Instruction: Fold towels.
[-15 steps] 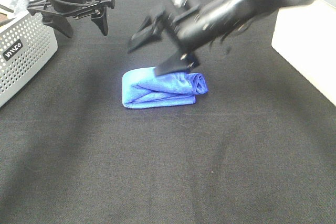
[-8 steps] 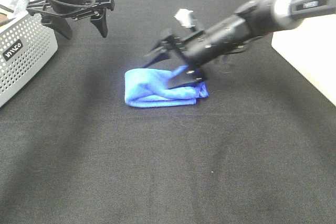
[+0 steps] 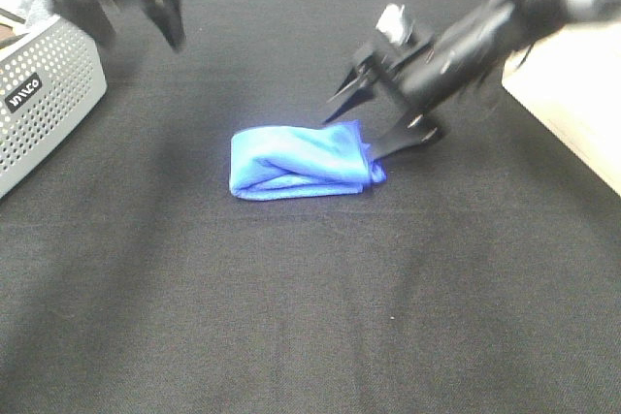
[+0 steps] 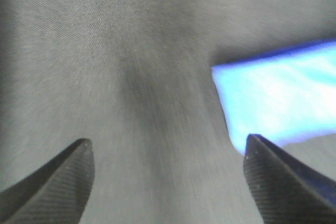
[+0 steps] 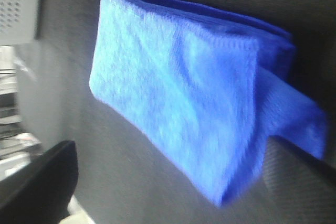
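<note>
Looks like the closing step of the fold: towel [image 3: 301,162] lying bundled just beside the right claw [image 3: 380,123], empty and wide open (left claw [image 4: 167,182] open too, well apart), probably calling for a tidy-up tuck.

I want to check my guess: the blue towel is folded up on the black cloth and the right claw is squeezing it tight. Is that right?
Not quite. The blue towel does lie folded on the black cloth, but the right claw is open beside its end, not squeezing it. The exterior high view shows this.
</note>
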`<action>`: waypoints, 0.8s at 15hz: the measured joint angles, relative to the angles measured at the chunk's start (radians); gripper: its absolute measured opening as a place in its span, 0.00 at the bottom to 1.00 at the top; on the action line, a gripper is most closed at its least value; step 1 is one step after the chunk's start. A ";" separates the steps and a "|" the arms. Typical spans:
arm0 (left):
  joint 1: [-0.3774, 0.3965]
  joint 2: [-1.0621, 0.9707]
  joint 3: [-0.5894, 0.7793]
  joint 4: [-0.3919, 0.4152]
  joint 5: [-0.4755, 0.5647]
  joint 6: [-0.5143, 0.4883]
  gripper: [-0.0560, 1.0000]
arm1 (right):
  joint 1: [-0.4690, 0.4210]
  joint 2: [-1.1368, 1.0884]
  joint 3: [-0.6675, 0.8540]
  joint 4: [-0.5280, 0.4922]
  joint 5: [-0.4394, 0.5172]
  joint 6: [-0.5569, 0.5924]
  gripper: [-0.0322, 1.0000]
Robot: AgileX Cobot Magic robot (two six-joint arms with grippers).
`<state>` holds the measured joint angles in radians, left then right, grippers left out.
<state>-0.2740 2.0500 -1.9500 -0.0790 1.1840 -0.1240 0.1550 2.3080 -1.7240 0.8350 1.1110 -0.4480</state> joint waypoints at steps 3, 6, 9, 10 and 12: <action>0.000 -0.078 0.000 0.000 0.025 0.030 0.76 | 0.000 -0.126 0.000 -0.122 0.009 0.079 0.90; 0.000 -0.203 0.000 -0.001 0.028 0.042 0.76 | 0.000 -0.305 0.034 -0.226 0.041 0.146 0.90; 0.000 -0.388 0.087 -0.012 0.028 0.048 0.76 | 0.000 -0.524 0.133 -0.318 0.067 0.189 0.90; 0.000 -0.462 0.166 -0.013 0.027 0.049 0.76 | 0.000 -0.592 0.172 -0.348 0.067 0.206 0.90; 0.000 -0.692 0.411 -0.013 0.029 0.049 0.76 | 0.000 -0.817 0.323 -0.449 0.071 0.263 0.90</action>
<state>-0.2740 1.3580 -1.5390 -0.0920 1.2130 -0.0750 0.1550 1.4910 -1.4010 0.3860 1.1820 -0.1850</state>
